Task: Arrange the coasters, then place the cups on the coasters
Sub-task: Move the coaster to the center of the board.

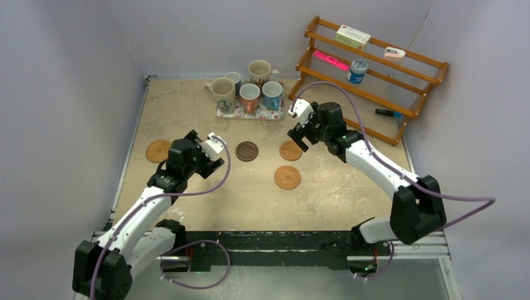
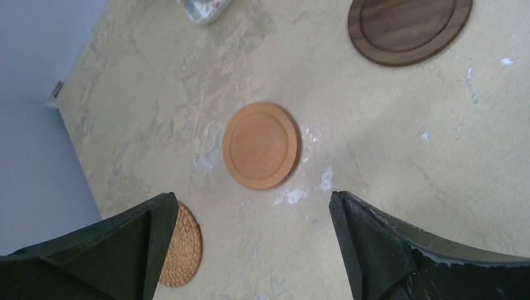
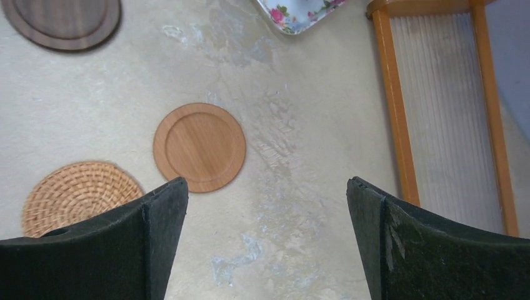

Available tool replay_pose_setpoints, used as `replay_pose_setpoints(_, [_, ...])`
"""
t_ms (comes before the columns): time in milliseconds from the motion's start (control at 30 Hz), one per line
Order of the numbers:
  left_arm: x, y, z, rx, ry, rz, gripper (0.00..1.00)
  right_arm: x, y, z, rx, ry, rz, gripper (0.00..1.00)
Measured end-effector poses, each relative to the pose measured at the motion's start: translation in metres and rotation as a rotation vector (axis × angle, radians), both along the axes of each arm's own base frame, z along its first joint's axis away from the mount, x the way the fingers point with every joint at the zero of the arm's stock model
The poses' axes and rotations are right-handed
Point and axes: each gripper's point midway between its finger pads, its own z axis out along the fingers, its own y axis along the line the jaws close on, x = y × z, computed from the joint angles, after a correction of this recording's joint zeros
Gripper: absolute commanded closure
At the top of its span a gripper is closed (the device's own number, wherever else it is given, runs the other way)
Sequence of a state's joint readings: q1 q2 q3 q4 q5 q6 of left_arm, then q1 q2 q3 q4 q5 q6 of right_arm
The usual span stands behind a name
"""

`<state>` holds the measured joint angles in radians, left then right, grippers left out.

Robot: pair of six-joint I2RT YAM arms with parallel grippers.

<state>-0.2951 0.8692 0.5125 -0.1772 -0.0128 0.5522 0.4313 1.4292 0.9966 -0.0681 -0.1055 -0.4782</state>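
even diffuse overhead light, soft short shadows, no glare; overhead view slightly soft, wrist views sharp.

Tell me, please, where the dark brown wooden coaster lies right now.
In the top view, the dark brown coaster lies flat mid-table, just in front of the floral tray, a smooth tan coaster to its right.

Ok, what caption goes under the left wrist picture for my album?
Open left gripper above a smooth orange coaster, with a dark wooden coaster and a woven coaster nearby.
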Motion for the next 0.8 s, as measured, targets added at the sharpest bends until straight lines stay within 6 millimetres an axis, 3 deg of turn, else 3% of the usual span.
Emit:
replay_pose_setpoints(67, [0.008, -0.013, 0.002, 0.023, -0.008, -0.039, 0.00, -0.005, 0.000, 0.010, 0.018, -0.021, 0.012, 0.01])
replay_pose_setpoints(133, [0.016, -0.031, 0.004, 0.046, -0.022, -0.088, 0.00, -0.015, -0.003, 0.008, 0.019, -0.022, 0.019, 0.01])
replay_pose_setpoints(367, [0.032, -0.084, -0.016, 0.142, -0.016, -0.214, 0.00, -0.067, -0.019, -0.038, -0.011, 0.072, 0.069, 0.01])
replay_pose_setpoints(500, [0.031, -0.104, -0.032, 0.197, -0.004, -0.266, 0.00, -0.085, -0.023, -0.041, 0.000, 0.059, 0.097, 0.01])
replay_pose_setpoints(800, [0.034, -0.134, -0.054, 0.276, -0.002, -0.326, 0.00, -0.091, -0.023, -0.035, 0.022, 0.015, 0.129, 0.01])
